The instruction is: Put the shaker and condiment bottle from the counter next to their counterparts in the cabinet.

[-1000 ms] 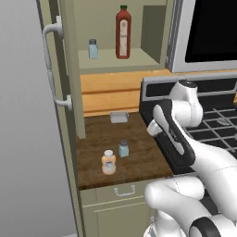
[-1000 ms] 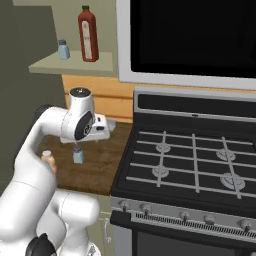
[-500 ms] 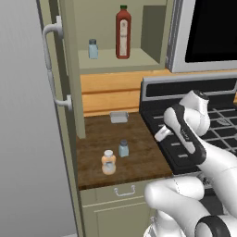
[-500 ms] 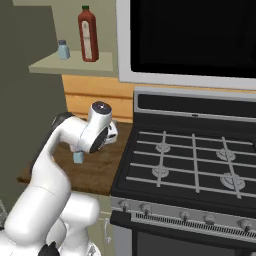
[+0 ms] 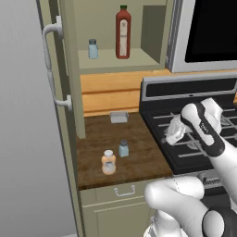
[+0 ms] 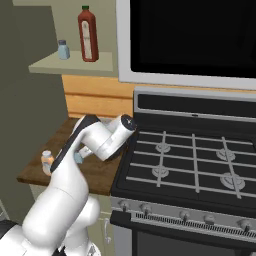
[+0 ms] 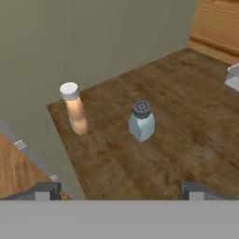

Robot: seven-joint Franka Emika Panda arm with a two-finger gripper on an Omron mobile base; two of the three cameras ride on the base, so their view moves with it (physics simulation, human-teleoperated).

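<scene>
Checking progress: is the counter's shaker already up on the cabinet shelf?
No: the shaker stands on the counter beside the condiment bottle.

The white arm rises from its rounded base at the lower right of the left base view, bends at a dark elbow joint, and reaches up and left to the wrist. In the right base view it climbs from the lower left, folds sharply at the top, and the wrist end slants back down and to the right. The gripper (image 5: 172,134) hangs at the end of the wrist, tilted downward. In the hand view its two dark fingertips (image 7: 44,190) stand far apart near the lower corners, the jaws spread wide with nothing between them.
</scene>
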